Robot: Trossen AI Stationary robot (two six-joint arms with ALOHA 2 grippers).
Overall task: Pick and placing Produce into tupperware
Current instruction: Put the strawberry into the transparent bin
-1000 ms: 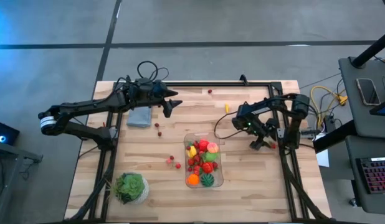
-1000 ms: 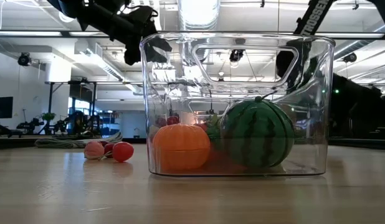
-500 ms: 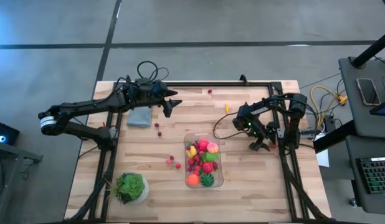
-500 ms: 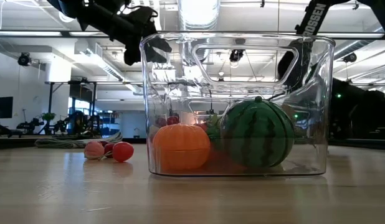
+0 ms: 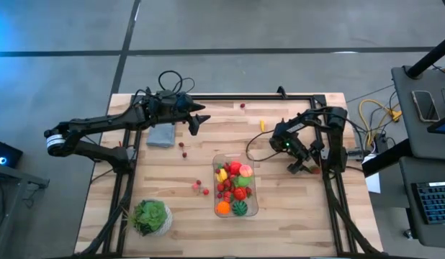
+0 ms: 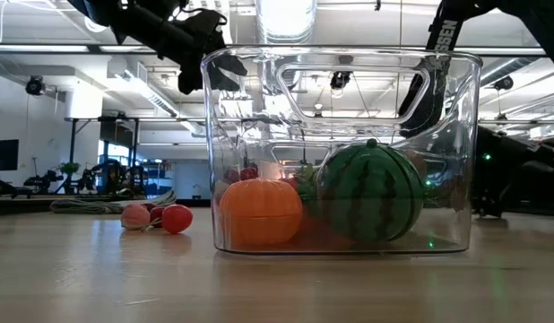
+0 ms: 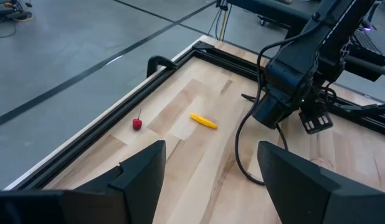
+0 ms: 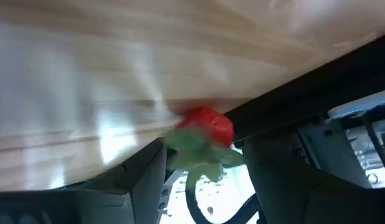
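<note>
Right gripper (image 5: 303, 166) hangs low at the table's right edge, to the right of the tupperware (image 5: 235, 185) and apart from it. Fingers (image 8: 142, 174) part-open, with a red piece with green leaves (image 8: 204, 138) between them at the frame rail; right wrist view is blurred, so whether the fingers actually clamp it cannot be told.

Left gripper (image 5: 196, 124) sits above the table, beyond the tupperware's far-left corner, near the folded cloth (image 5: 162, 134). Fingers (image 7: 141, 168) spread apart, nothing between them.

Tupperware stands on the table, holding an orange piece (image 6: 261, 211), a striped green ball (image 6: 371, 194) and other red, yellow, pink and green produce. Loose red berries (image 5: 201, 188) lie left of the tupperware. Yellow piece (image 7: 203, 121) and one berry (image 7: 137, 123) lie beyond the tupperware, near the table's far edge.
</note>
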